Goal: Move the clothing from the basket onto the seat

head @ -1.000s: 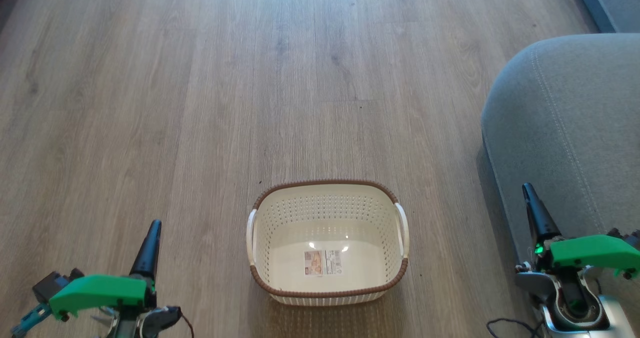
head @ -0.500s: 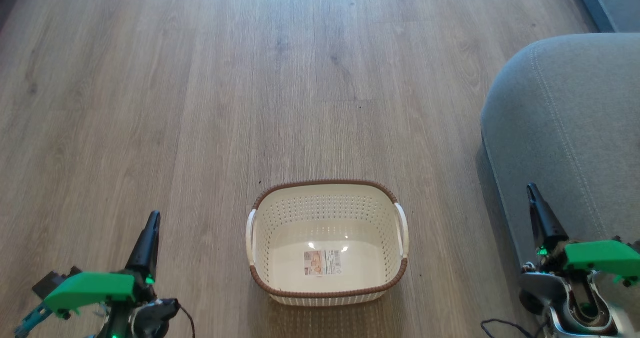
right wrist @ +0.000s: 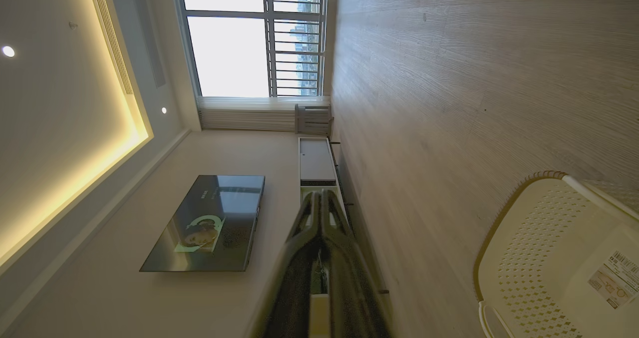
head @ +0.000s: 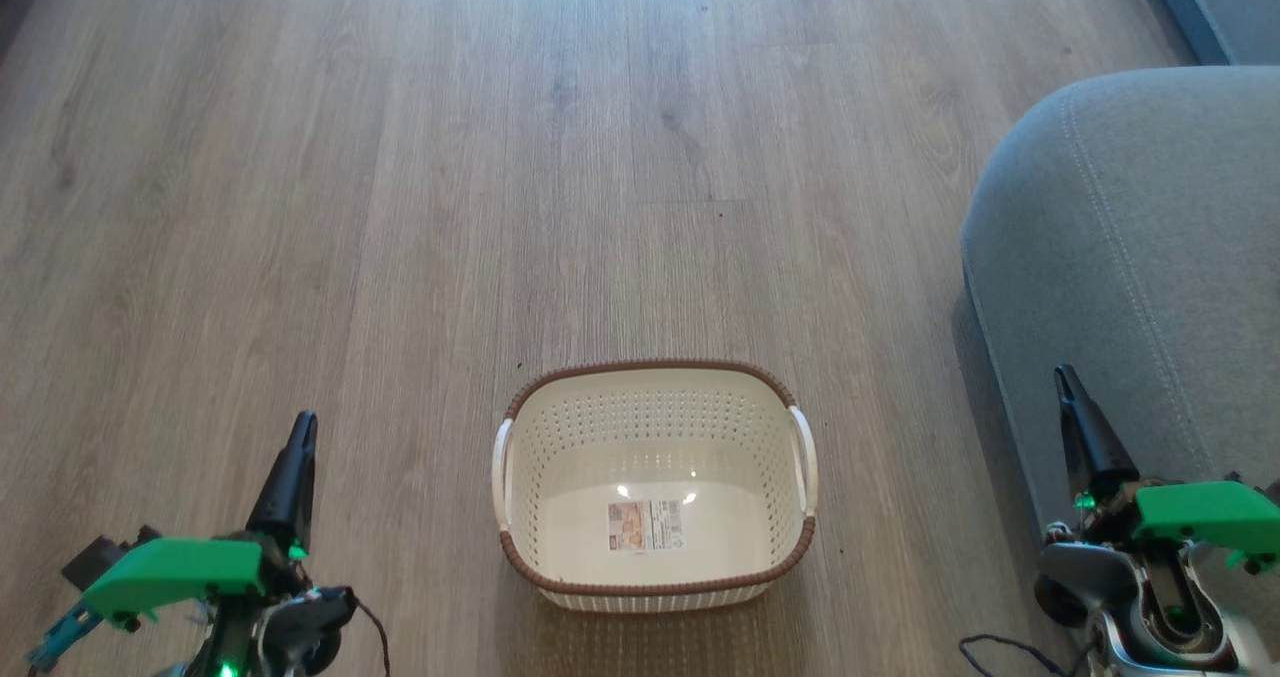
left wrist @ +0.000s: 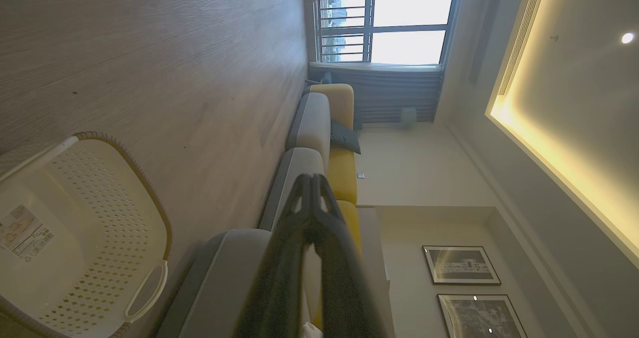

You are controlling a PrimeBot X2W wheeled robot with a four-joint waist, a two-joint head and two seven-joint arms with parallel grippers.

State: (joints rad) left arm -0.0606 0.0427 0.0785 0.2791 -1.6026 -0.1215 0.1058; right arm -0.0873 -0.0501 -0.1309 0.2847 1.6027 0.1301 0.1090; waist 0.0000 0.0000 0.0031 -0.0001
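The basket (head: 650, 427) stands on the wooden floor at the bottom centre of the head view, with nothing in it but the label sticker (head: 645, 525) on its base. The clothing is out of view but for a bit of white at the bottom of the left wrist view. The seat (head: 1130, 237), a grey cushion with stitched seams, fills the right side. My left gripper (head: 303, 425) is shut to the left of the basket, holding nothing. My right gripper (head: 1064, 375) is shut in front of the seat's edge, also holding nothing. The left wrist view shows my shut left gripper (left wrist: 312, 178), the basket (left wrist: 100, 188) and the seat (left wrist: 219, 283). In the right wrist view my shut right gripper (right wrist: 322, 194) points past the basket (right wrist: 529, 238).
Bare wooden floor (head: 600, 157) stretches ahead of the basket. A dark cable (head: 1000, 647) lies on the floor by my right arm. Further grey and yellow sofa cushions (left wrist: 342, 173) line one wall. A television (right wrist: 209, 223) and a low cabinet (right wrist: 315, 161) line the other.
My left gripper's tip has risen a little in the head view. My right gripper has shifted slightly to the right. The basket has not moved.
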